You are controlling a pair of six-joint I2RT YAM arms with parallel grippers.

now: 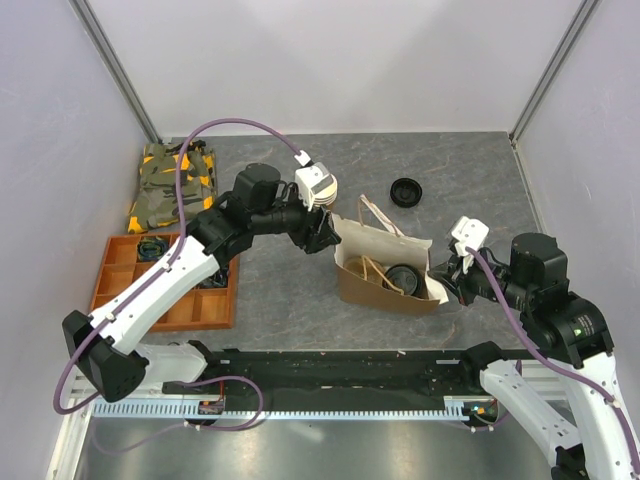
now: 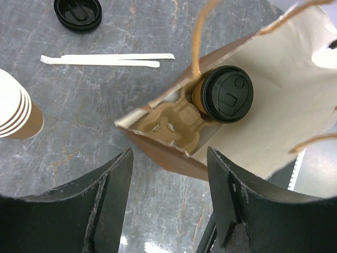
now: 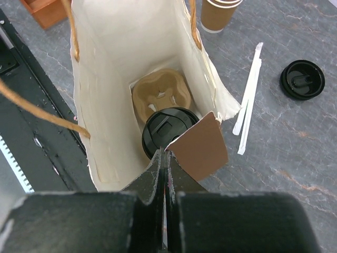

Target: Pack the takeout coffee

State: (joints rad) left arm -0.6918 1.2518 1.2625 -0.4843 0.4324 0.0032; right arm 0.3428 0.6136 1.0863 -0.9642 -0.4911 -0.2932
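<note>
Takeout coffee [image 2: 226, 94] is sitting upright inside the paper bag [image 1: 375, 293], black lid on, in one pocket of the pulp cup carrier [image 2: 176, 124] at the bag's bottom. Bag is standing open approx. mid-surface [image 1: 300, 300]. Right pincer [image 3: 164, 162] is pressing its fingers together on the bag's rim at 3 o'clock, w/ a brown flap folding outward just beside it. Left pincer [image 2: 169, 158] is hanging by the bag's 9 o'clock end, fingers apart, clamping nothing. A loose lid [image 1: 406, 191] is lying at 12 o'clock from the bag, apart from it. Two wrapped straws [image 2: 105, 59] are lying betw. that lid & the bag. Stack of cups [image 2: 13, 113] is standing beyond the bag's 9 o'clock end. Orange tray [image 1: 200, 318] is sitting further out at 9 o'clock, well apart.
</note>
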